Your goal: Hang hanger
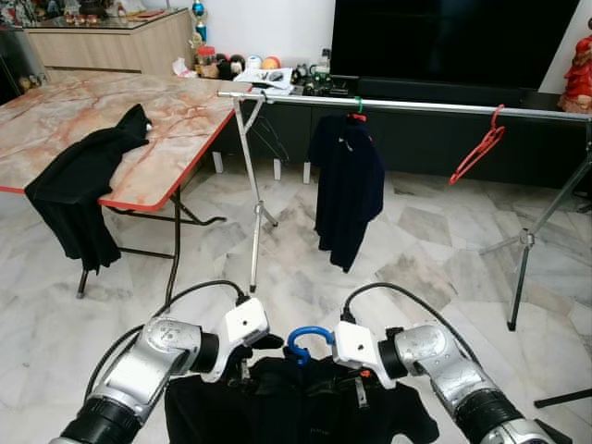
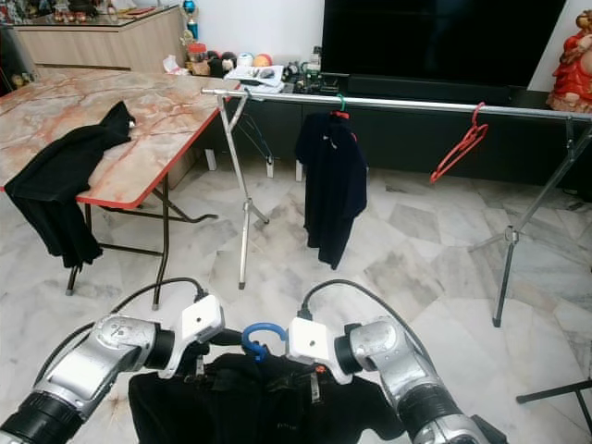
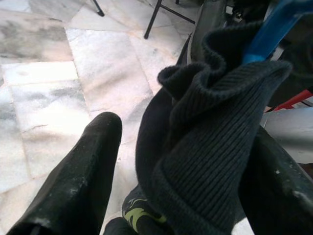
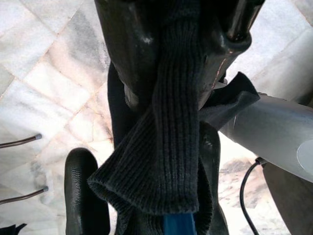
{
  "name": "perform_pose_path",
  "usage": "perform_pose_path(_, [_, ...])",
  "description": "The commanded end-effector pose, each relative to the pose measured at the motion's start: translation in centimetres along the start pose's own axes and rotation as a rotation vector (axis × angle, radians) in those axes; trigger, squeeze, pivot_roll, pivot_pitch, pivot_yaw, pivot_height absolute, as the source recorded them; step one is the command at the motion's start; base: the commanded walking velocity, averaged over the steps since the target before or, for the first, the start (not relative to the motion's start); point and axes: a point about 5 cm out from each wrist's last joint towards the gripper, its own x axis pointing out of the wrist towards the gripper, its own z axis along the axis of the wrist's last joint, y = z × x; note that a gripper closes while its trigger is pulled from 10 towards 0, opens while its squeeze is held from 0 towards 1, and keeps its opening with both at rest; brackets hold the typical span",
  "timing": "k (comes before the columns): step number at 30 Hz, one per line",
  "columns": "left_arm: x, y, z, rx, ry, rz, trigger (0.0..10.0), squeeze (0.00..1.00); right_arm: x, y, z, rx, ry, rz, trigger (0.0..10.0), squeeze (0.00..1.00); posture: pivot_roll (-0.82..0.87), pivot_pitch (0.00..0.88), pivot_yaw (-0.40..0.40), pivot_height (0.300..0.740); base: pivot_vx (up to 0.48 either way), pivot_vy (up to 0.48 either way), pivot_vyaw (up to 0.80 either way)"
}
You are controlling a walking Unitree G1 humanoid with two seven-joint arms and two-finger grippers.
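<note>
Item, upper left of the head view: marble-topped folding table point(image 1: 176, 111) with a black garment point(image 1: 79, 180) draped over its near edge.

Item, bottom left: left gripper point(image 1: 243, 356), at the collar of the black shirt point(image 1: 296, 407). In the wrist view the ribbed collar point(image 3: 215, 142) lies bunched between its fingers point(image 3: 83, 166), which stand apart around the cloth; whether they press it firmly I cannot tell.

Item, bottom centre: blue hanger point(image 1: 308, 340), hook up, shirt already threaded on it, held low between both arms.

Item, bottom right: right gripper point(image 1: 361, 375), clenched on the collar beside the blue hook, ribbed cloth wedged between its fingers point(image 4: 88, 196).

Item, upper centre to right: silver clothes rail point(image 1: 416, 106), carrying a dark hung shirt point(image 1: 347, 185) and an empty red hanger point(image 1: 479, 148); well apart from the robot.

Risks, as judged: the hold is on fabric, not plastic, so the hanger may tip or slide out during the lift; the hook could rotate and miss the rail; a loose left hold could shed the shirt; the walk ahead passes the rail's splayed legs point(image 1: 254, 222).
</note>
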Motion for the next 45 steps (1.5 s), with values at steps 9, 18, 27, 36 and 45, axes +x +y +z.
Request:
perform_pose_path(9, [0.26, -0.11, -0.01, -0.008, 0.007, -0.028, 0.0, 0.0, -0.8, -1.56, 2.45, -0.056, -0.085, -0.07, 10.0, 0.0, 0.12, 0.0, -0.006, 0.74, 0.0, 0.0, 0.0])
perform_pose_path(18, [0.37, -0.16, -0.04, -0.012, 0.002, -0.029, 0.0, 0.0, -0.95, -1.62, 2.34, -0.055, -0.088, -0.087, 10.0, 0.0, 0.12, 0.0, -0.002, 0.74, 0.0, 0.0, 0.0])
perform_pose_path(27, [0.4, -0.24, -0.13, -0.015, 0.001, -0.027, 0.0, 0.0, -1.09, -1.72, 2.17, -0.045, -0.087, -0.102, 10.0, 0.0, 0.11, 0.0, -0.001, 0.74, 0.0, 0.0, 0.0])
perform_pose_path(36, [0.46, -0.35, -0.19, -0.015, 0.0, -0.033, 0.0, 0.0, -1.16, -1.67, 1.89, -0.047, -0.076, -0.112, 10.0, 0.0, 0.11, 0.0, 0.0, 0.74, 0.0, 0.0, 0.0])
perform_pose_path(45, [0.5, -0.45, -0.22, -0.015, -0.003, -0.038, 0.0, 0.0, -1.25, -1.78, 1.84, -0.055, -0.061, -0.12, 10.0, 0.0, 0.11, 0.0, 0.0, 0.74, 0.0, 0.0, 0.0])
